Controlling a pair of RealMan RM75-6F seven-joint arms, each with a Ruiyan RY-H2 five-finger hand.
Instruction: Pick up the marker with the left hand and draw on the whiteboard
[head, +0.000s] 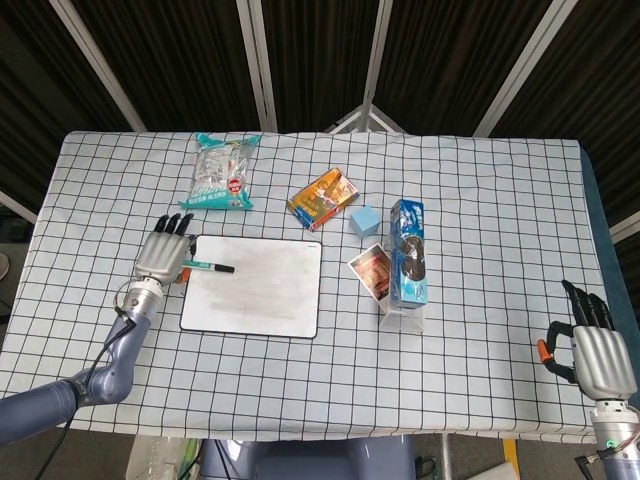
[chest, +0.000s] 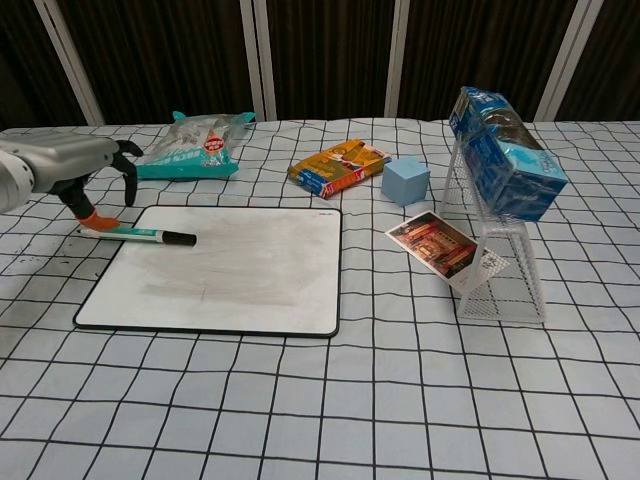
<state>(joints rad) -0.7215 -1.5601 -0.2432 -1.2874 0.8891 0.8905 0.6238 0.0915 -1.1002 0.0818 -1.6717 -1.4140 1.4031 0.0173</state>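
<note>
A green marker (head: 208, 266) (chest: 140, 235) with a black cap lies across the upper left edge of the whiteboard (head: 258, 290) (chest: 225, 270). My left hand (head: 164, 254) (chest: 75, 168) hovers over the marker's left end, fingers apart and pointing forward, holding nothing. In the chest view its orange thumb tip comes close to the marker's tail; whether they touch I cannot tell. My right hand (head: 593, 347) rests open near the table's front right corner, far from the board.
A teal snack bag (head: 222, 172) lies behind the board. An orange box (head: 322, 198), a blue cube (head: 364, 221), a picture card (head: 372, 270) and a wire rack with a blue cookie box (head: 408, 252) stand to the right of the board.
</note>
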